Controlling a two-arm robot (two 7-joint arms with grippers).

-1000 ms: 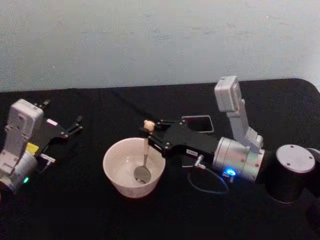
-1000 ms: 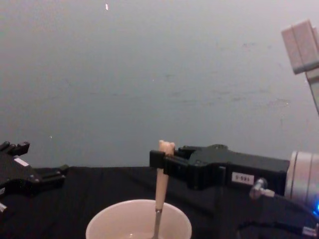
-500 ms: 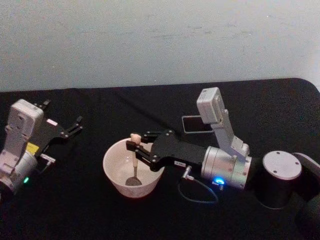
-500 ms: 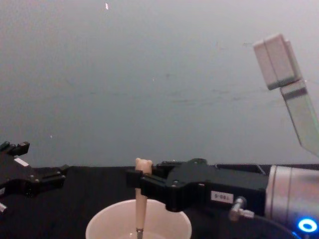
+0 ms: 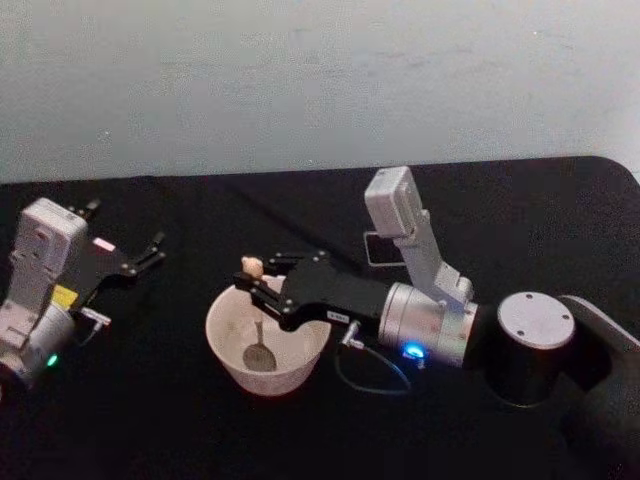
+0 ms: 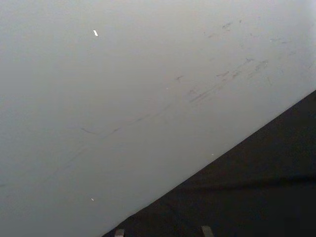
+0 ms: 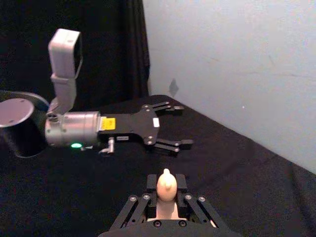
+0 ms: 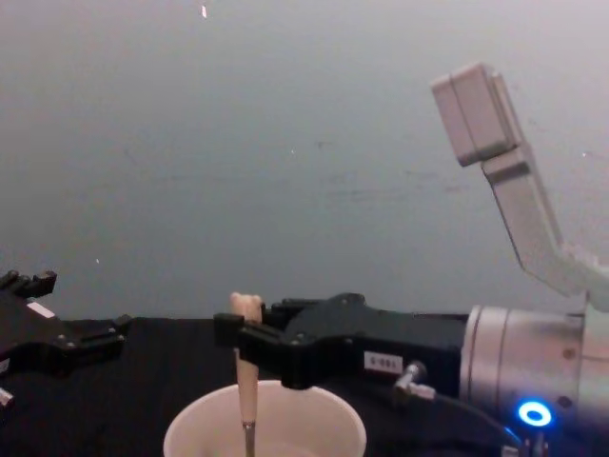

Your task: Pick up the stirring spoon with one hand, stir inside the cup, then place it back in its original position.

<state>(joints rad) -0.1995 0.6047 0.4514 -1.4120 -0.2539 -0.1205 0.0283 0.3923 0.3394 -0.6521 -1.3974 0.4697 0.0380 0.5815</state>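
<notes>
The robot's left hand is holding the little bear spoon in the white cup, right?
Not quite. The right gripper holds the stirring spoon, its bowl down inside the cup, as the head view shows. The left gripper sits open off to the side, apart from the cup.

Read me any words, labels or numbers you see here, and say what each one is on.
White sticker on the right gripper's body: a few dark characters, too blurred to read.
Yellow sticker and small white sticker on the left gripper: both too small to read.
Nothing legible.
</notes>
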